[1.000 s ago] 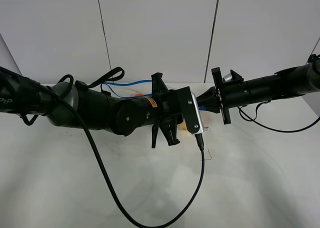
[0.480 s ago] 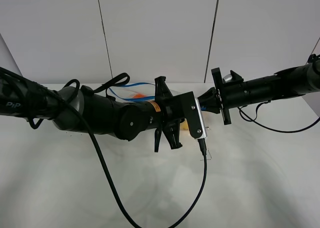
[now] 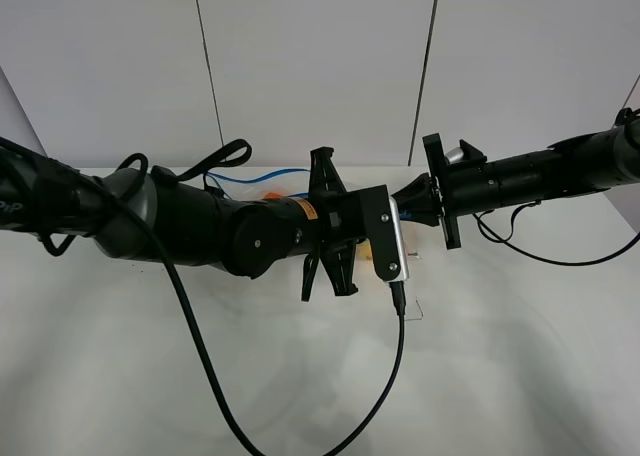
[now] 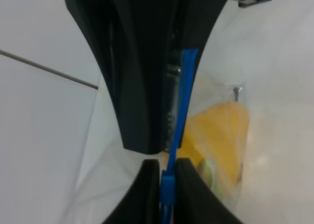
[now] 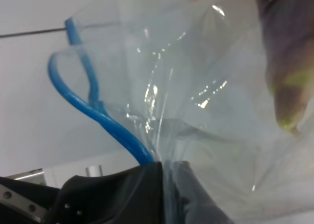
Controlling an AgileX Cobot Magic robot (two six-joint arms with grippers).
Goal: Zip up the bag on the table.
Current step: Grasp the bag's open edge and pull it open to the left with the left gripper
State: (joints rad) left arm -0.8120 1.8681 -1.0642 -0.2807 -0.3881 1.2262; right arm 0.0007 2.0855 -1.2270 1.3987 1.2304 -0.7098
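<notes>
The bag (image 3: 262,179) lies on the table (image 3: 510,361), mostly hidden behind my left arm; its blue zipper strip, some orange and some yellow show past the arm. My left gripper (image 4: 167,184) is shut on the blue zipper strip (image 4: 182,98), with the yellow pear (image 4: 222,130) seen through the plastic beside it. In the high view the left gripper (image 3: 396,216) meets the right gripper (image 3: 409,207) at mid-table. The right gripper (image 5: 166,172) is shut on the bag's clear plastic at the strip's end (image 5: 86,106). The purple eggplant (image 5: 289,62) sits at that view's edge.
A black cable (image 3: 398,356) hangs from the left wrist camera and loops over the table's front. Another cable (image 3: 560,256) trails under the right arm. A panelled white wall (image 3: 320,66) stands behind the table.
My left gripper's jaws have shut on the blue zipper strip. The left arm has shifted slightly; the right arm has stayed still.
</notes>
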